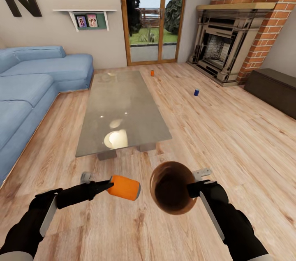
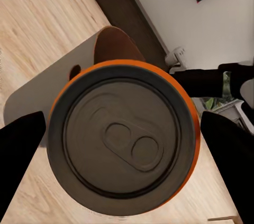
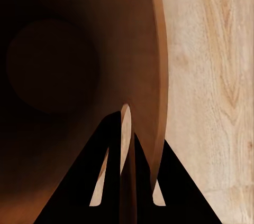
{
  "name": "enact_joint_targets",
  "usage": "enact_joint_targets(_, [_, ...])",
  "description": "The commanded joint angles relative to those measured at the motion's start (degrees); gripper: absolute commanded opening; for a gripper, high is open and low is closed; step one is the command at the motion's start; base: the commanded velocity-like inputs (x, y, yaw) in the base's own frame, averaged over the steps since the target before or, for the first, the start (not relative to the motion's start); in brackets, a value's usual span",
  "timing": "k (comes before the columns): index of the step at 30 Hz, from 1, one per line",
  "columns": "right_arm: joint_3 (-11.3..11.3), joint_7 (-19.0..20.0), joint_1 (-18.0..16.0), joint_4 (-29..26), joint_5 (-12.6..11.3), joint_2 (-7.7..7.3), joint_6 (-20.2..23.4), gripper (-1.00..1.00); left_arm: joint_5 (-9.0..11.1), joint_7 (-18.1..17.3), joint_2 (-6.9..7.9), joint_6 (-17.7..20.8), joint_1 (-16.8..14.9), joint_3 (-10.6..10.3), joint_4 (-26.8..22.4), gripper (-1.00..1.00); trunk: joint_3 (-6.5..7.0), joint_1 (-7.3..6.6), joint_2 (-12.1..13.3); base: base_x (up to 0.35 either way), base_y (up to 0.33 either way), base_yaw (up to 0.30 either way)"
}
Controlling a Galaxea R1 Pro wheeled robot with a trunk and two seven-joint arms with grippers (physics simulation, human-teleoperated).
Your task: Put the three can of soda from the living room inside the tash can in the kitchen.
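**Bring the held can to the mouth of the bucket before you let it go**

Your left gripper (image 1: 107,186) is closed on a small orange cylindrical soda can with a silver top (image 1: 125,187), which lies on its side in the air above the light wooden plank floor (image 1: 230,137). In the left wrist view the two black fingers (image 2: 20,155) press the can from both sides, so the hold looks firm. Your right gripper (image 1: 193,189) is pinched on the rim of the small round bucket with the shiny copper-brown inside (image 1: 170,187). The bucket is tilted, with its mouth turned up and toward you, and the can is just beside its rim but not yet inside.

To do this step well, I think you should first turn the bucket more upright, or bring the can above the opening – if you release now, the can may hit the rim and roll away on the floor. Keep the right grip tight, because the thin rim could slip when the can lands.

Two cans are left on the floor, well apart from you – a second orange can (image 1: 152,72) near the far end of the long glass-topped low table (image 1: 123,105), and a blue can (image 1: 196,92) toward the red-brick fireplace (image 1: 224,43)
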Motion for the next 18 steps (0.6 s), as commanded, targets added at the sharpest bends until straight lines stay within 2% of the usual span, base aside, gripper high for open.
enact_joint_targets(1, [-0.02, 0.26, -0.02, -0.02, -0.25, 0.01, -0.03, -1.0, 0.01, -0.18, 0.03, 0.03, 0.0, 0.28, 0.01, -1.0, 0.01, 0.0, 0.0, 0.0, 0.0, 0.0])
enact_joint_targets(8, [-0.02, 0.26, -0.02, 0.02, -0.27, 0.04, -0.02, -1.0, -0.02, -5.44, 0.15, 0.13, 0.0, 1.39, 0.27, -1.0, 0.01, 0.0, 0.0, 0.0, 0.0, 0.0])
enact_joint_targets(18, [0.04, 0.34, -0.02, 1.25, -0.34, 0.32, -0.06, -1.0, 0.03, -6.26, 0.1, 0.14, 0.0, 1.42, 0.38, -1.0, 0.01, 0.0, 0.0, 0.0, 0.0, 0.0])
